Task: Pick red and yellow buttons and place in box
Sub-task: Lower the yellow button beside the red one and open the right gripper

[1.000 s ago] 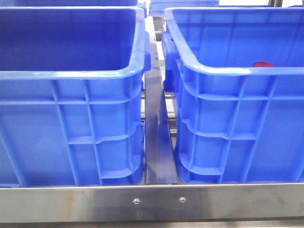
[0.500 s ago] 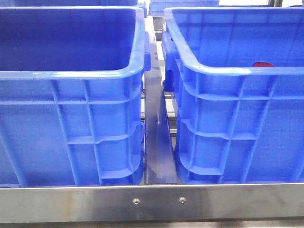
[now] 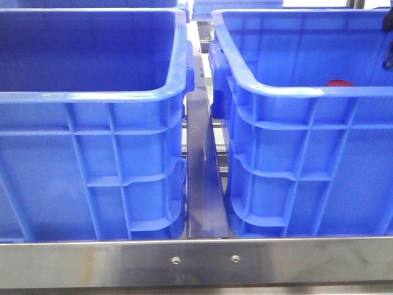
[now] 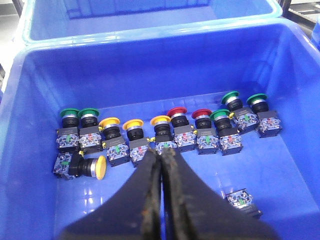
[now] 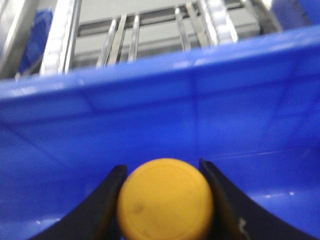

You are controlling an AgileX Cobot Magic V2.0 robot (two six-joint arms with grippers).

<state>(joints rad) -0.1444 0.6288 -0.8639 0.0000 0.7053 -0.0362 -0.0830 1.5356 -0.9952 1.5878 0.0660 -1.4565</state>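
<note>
Where nothing showed before, right end effector [image 3: 388, 37] (dark) at box [image 3: 295, 92] edge

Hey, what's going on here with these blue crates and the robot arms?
The right pincer is shut on a round yellow push-button cap above the inside of a deep blue plastic crate. The left pincer, shut and empty, hovers over another blue crate holding a row of green-, yellow- and red-capped switch buttons. In the front view a red button already lies in the right-hand crate.
</note>
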